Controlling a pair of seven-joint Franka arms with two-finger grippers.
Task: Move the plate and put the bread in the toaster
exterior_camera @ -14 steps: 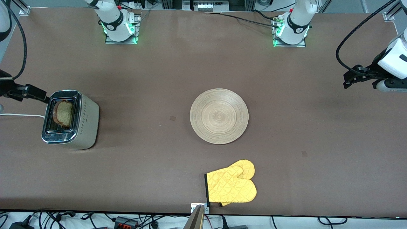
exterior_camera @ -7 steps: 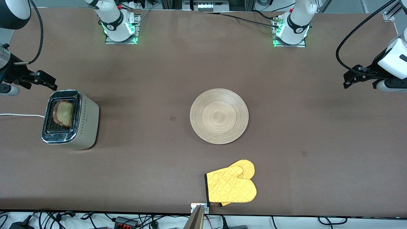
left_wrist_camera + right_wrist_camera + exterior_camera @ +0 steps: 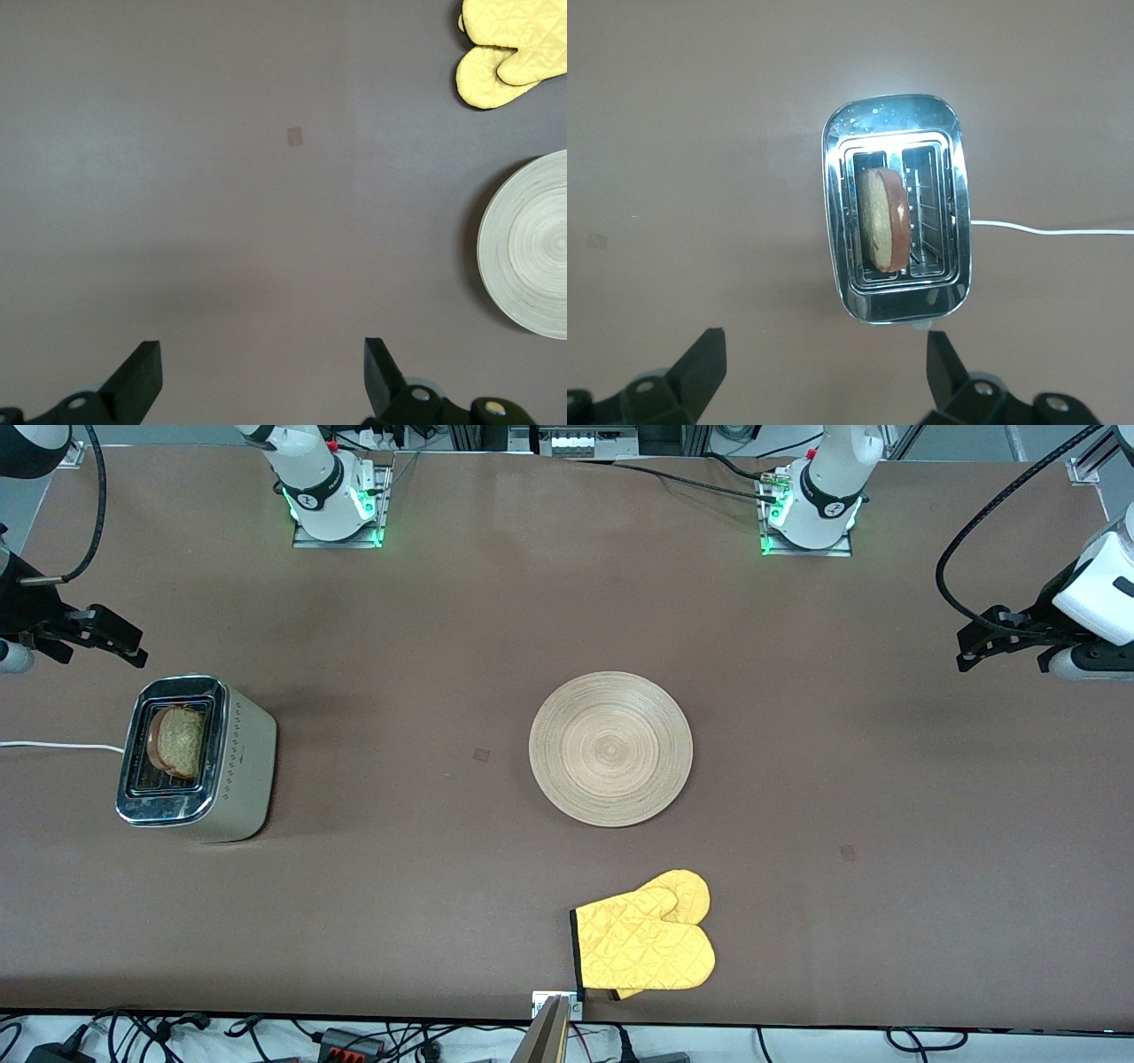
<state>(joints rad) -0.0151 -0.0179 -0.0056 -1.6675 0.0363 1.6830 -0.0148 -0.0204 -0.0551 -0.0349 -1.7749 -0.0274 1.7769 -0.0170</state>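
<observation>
1. The boxy toaster (image 3: 197, 758), with a shiny chrome top and brushed beige-silver sides marked by a row of small dots, stands on the brown table (image 3: 399, 646) toward the right arm's end. Its white cord (image 3: 53, 746) runs off toward the table edge at that end.
2. The squarish slice of light brown speckled bread (image 3: 177, 741) with a darker crust stands on edge in one of the toaster's two slots, its upper part rising above the chrome top. In the right wrist view the bread (image 3: 884, 219) fills one slot and the slot next to it shows only wire guides.
3. The large round light-tan wooden plate (image 3: 610, 748), with fine concentric ring grain, lies flat near the middle of the table, well apart from the toaster.
4. A yellow quilted oven mitt (image 3: 647, 941) with a dark cuff edge lies flat, nearer to the front camera than the plate and close to the table's edge.
5. The right gripper (image 3: 106, 638) hangs in the air near the toaster at the right arm's end, its fingers spread wide apart and holding nothing.
6. The left gripper (image 3: 983, 642) hovers over bare table at the left arm's end, well apart from the plate, its fingers (image 3: 142, 376) likewise spread wide and empty.
</observation>
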